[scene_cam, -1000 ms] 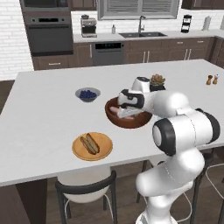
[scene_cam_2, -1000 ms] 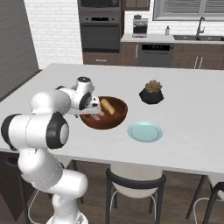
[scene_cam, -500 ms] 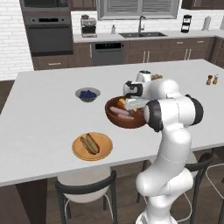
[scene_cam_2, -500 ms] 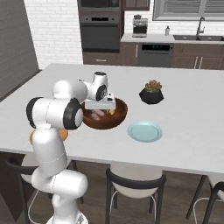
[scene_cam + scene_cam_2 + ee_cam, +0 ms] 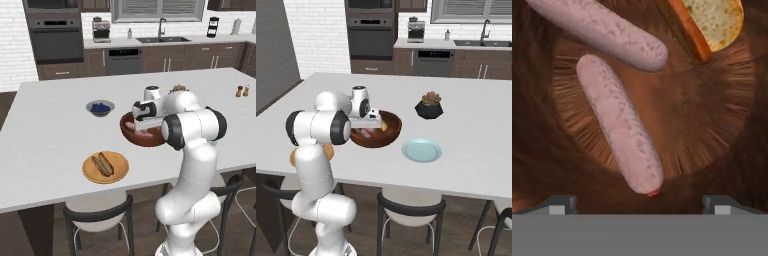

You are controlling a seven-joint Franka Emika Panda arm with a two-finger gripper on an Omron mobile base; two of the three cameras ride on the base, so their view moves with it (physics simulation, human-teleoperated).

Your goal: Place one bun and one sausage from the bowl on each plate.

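My gripper (image 5: pixel 145 121) hangs open inside the dark wooden bowl (image 5: pixel 142 140), low over its contents. In the hand view the fingertips (image 5: pixel 560 204) stand wide apart above the bowl's floor (image 5: pixel 712 115). One pink sausage (image 5: pixel 619 122) lies lengthwise between them, its near end just ahead of the tips. The second sausage (image 5: pixel 602 30) lies beyond it, and a bun (image 5: pixel 714 20) rests at the far rim. Another bun (image 5: pixel 103 163) lies on the orange plate (image 5: pixel 118 173) near the counter's front edge. The pale blue plate (image 5: pixel 421 150) sits bare to the right of the bowl (image 5: pixel 383 140).
A small grey bowl of blueberries (image 5: pixel 100 107) stands left of the wooden bowl. A black plant pot (image 5: pixel 429 106) sits behind it. Salt and pepper shakers (image 5: pixel 241 91) stand at the far right. Stools line the counter's front edge.
The arm has folded in and its elbow has risen higher. The hand has stayed over the bowl and come down into it. The jaws remain open.
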